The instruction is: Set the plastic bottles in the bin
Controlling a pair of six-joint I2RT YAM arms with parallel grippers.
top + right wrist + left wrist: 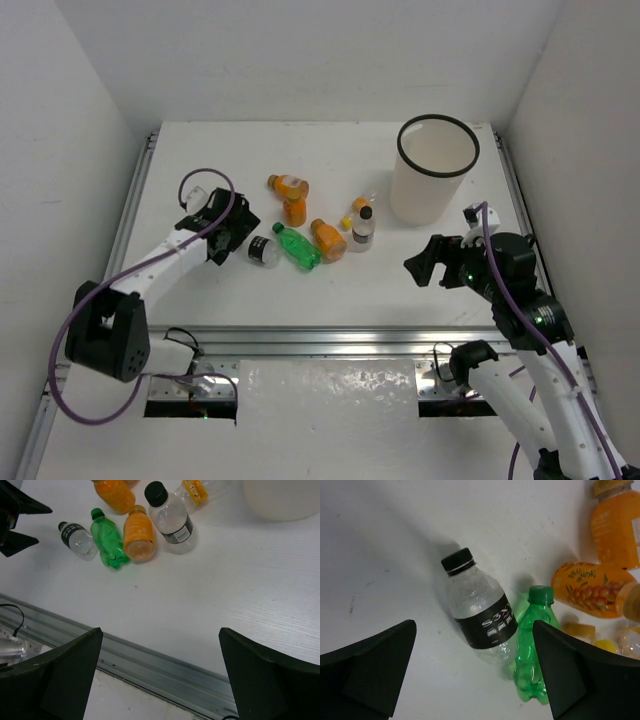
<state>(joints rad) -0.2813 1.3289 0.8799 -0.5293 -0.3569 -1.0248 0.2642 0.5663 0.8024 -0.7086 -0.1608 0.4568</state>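
Observation:
Several plastic bottles lie clustered mid-table. A clear bottle (pixel 264 250) (pixel 479 612) with a black cap and black label lies beside a green bottle (pixel 297 246) (pixel 532 645). Three orange bottles (pixel 328 238) (pixel 294 210) (pixel 288 184) lie behind them. Another clear black-capped bottle (pixel 362 228) (pixel 170 520) stands upright. The white bin (pixel 425 195) (pixel 280 502) stands at the back right. My left gripper (pixel 232 238) (pixel 474 627) hangs open just left of the lying clear bottle, holding nothing. My right gripper (pixel 425 265) (pixel 160 632) is open and empty in front of the bin.
A small clear bottle with a yellow cap (pixel 357 210) (pixel 197 491) lies between the orange bottles and the bin. A metal rail (pixel 320 340) (pixel 150 665) runs along the table's near edge. White walls enclose the table on three sides.

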